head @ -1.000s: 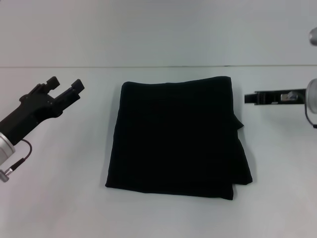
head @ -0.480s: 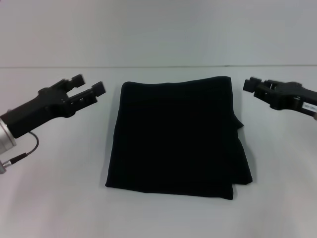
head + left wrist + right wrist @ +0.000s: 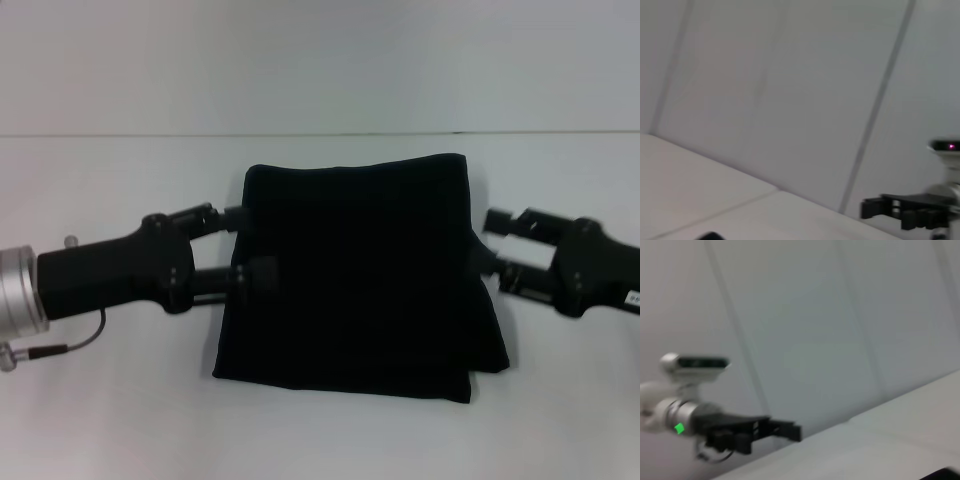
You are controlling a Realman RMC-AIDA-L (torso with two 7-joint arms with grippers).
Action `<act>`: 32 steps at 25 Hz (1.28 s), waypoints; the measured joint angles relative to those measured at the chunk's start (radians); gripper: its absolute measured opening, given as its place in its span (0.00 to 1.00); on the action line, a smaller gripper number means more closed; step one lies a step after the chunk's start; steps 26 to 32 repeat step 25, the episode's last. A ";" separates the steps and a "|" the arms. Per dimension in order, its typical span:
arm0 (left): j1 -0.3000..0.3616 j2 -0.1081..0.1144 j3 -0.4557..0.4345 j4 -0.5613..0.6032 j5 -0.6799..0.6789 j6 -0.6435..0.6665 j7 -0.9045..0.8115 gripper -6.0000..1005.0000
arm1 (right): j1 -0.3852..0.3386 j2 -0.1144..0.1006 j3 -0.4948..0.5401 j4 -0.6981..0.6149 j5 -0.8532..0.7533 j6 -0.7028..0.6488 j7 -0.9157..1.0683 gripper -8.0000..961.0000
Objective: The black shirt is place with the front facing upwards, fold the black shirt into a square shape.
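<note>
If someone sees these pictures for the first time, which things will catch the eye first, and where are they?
The black shirt, folded into a rough square, lies in the middle of the white table. The left gripper has its open fingers at the shirt's left edge, and the right gripper, also open, reaches the shirt's right edge. Both sit about halfway along those edges, facing each other across the cloth.

The black shirt (image 3: pixel 360 280) is showing as soft, matt cloth. Both grippers, left gripper (image 3: pixel 240 250) and right gripper (image 3: pixel 498 250), are looking like matt black plastic; the table (image 3: pixel 100 420) is appearing smooth, white and faintly glossy.
</note>
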 joint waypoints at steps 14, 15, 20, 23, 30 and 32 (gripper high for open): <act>0.014 -0.015 0.028 -0.045 0.074 0.037 0.010 0.87 | 0.168 0.014 -0.010 0.009 -0.305 -0.021 0.067 0.94; 0.016 -0.016 0.027 -0.049 0.074 0.032 0.013 0.87 | 0.169 0.016 -0.010 0.009 -0.305 -0.019 0.066 0.96; 0.028 -0.022 0.024 -0.057 0.072 0.001 0.027 0.87 | 0.173 0.020 -0.010 0.006 -0.304 -0.012 0.066 0.97; 0.028 -0.023 0.024 -0.063 0.073 -0.014 0.028 0.87 | 0.180 0.022 -0.010 0.009 -0.305 -0.007 0.070 0.97; 0.027 -0.023 0.024 -0.067 0.074 -0.020 0.028 0.87 | 0.184 0.023 -0.011 0.009 -0.305 0.002 0.075 0.97; 0.027 -0.023 0.024 -0.067 0.074 -0.020 0.028 0.87 | 0.184 0.023 -0.011 0.009 -0.305 0.002 0.075 0.97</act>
